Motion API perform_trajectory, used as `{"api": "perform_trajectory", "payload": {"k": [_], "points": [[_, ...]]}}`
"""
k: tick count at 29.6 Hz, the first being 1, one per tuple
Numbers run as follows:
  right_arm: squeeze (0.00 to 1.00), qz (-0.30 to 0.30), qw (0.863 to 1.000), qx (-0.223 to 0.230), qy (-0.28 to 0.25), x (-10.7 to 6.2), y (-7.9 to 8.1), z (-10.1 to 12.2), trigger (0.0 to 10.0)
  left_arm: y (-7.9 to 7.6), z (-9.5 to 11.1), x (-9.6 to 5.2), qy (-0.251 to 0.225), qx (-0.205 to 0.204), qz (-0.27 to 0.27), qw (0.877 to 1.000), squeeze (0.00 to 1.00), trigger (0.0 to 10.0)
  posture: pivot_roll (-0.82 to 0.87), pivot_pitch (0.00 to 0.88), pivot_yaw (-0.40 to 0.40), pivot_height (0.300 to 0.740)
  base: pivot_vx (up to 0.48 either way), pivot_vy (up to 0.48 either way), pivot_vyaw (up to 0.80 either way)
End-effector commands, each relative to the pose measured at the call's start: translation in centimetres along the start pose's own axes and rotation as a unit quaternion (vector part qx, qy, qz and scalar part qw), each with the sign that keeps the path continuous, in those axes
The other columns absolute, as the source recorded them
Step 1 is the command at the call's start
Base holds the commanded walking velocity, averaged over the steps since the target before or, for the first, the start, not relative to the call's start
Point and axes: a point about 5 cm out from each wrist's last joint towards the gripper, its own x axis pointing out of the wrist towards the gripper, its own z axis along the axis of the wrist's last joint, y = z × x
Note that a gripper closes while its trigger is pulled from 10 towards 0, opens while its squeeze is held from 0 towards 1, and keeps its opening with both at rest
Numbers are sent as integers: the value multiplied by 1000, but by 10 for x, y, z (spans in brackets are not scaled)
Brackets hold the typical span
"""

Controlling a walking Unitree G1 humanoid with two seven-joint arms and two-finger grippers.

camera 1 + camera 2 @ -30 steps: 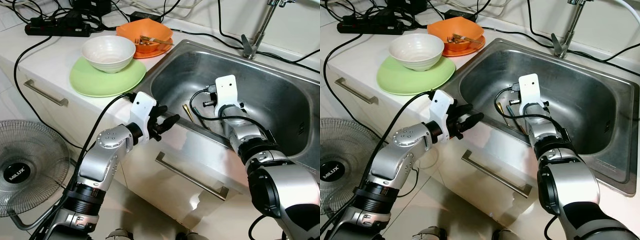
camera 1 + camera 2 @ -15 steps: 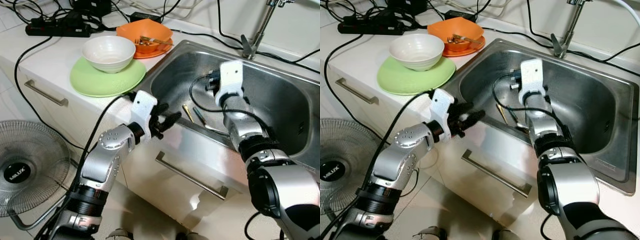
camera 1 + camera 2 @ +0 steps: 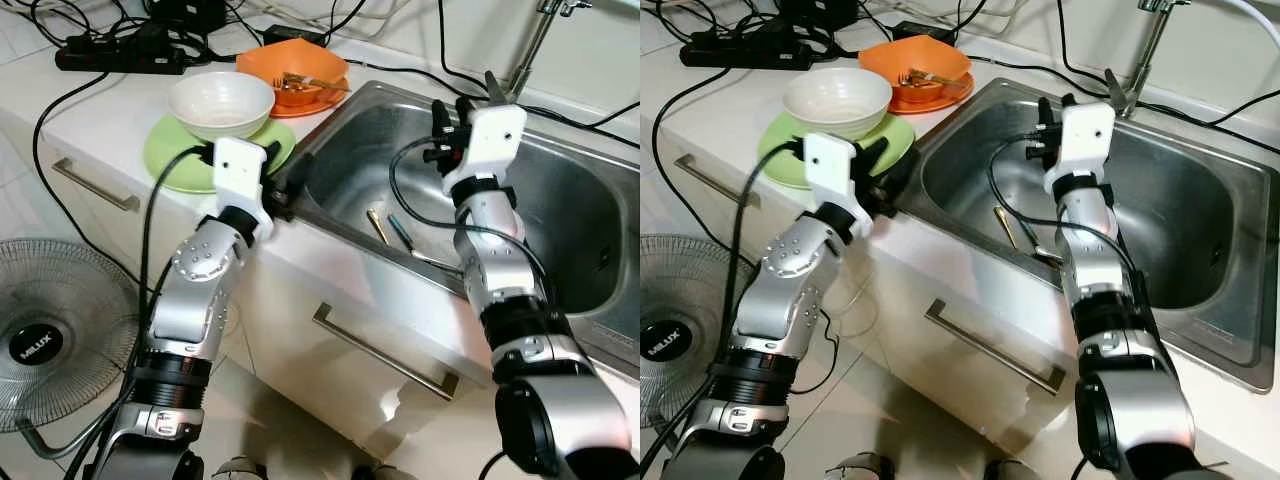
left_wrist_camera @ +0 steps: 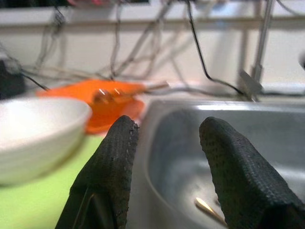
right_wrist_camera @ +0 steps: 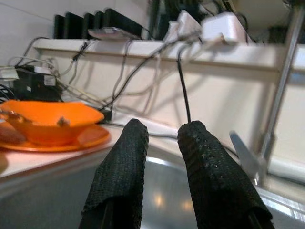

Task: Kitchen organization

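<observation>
Head views down over sink (image 3: 560,200); wrist views low across its rim.

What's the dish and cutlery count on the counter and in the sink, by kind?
Plates: 2, the green plate and the orange plate
Bowls: 2, the white bowl and the orange bowl
Cutlery in the sink: 2, the gold-handled piece and the dark-handled piece
Cutlery in the orange bowl: too blurred to count
Total: at least 7

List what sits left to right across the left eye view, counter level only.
power strip → white bowl on the green plate → orange bowl → sink with cutlery inside → faucet
</observation>
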Motion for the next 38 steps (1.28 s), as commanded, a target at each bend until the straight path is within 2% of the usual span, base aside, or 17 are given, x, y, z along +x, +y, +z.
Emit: {"api": "perform_trajectory", "payload": {"k": [1,10,17,19,20,22,23,25,26,28,29,34,36,37,38], "points": [[0,-10,1000,9,1,-3,-2,0,10000,3,4,2,-12,9,11,1000,0,10000,75,86,-16,740,0,0,0],[0,-5,1000,19,17,-12,7,-6,10000,7,3,2,-18,16,29,999,0,10000,76,92,-15,740,0,0,0],[0,0,999,34,34,-16,16,-11,10000,17,21,4,-57,56,67,995,0,10000,95,94,-21,740,0,0,0],[0,5,999,36,40,-17,21,-13,10000,30,32,5,-60,74,104,990,0,10000,100,96,-24,740,0,0,0],[0,5,999,36,40,-17,21,-13,10000,30,32,5,-60,74,104,990,0,10000,100,96,-24,740,0,0,0],[0,9,998,40,43,-17,25,-14,10000,46,41,4,-66,84,143,984,0,10000,105,99,-23,740,0,0,0],[0,9,998,40,43,-17,25,-14,10000,46,41,4,-66,84,143,984,0,10000,105,99,-23,740,0,0,0],[0,11,998,45,48,-17,28,-15,10000,73,54,-2,-79,72,203,973,0,10000,110,98,-24,740,0,0,0],[0,11,998,45,48,-17,28,-15,10000,73,54,-2,-79,72,203,973,0,10000,110,98,-24,740,0,0,0],[0,14,998,45,51,-18,29,-16,10000,90,55,-8,-71,55,238,967,0,10000,111,96,-26,740,0,0,0],[0,14,998,45,51,-18,29,-16,10000,90,55,-8,-71,55,238,967,0,10000,111,96,-26,740,0,0,0],[0,16,997,46,53,-19,30,-16,10000,112,48,-17,-48,8,281,958,0,10000,110,93,-28,740,0,0,0],[0,17,997,46,53,-18,29,-16,10000,120,36,-19,-11,-15,291,956,0,10000,109,91,-28,740,0,0,0],[0,17,997,46,53,-18,29,-16,10000,120,36,-19,-11,-15,291,956,0,10000,109,91,-28,740,0,0,0],[0,19,997,46,53,-18,30,-16,10000,121,29,-19,7,-35,289,957,0,10000,110,89,-26,740,0,0,0]]}}
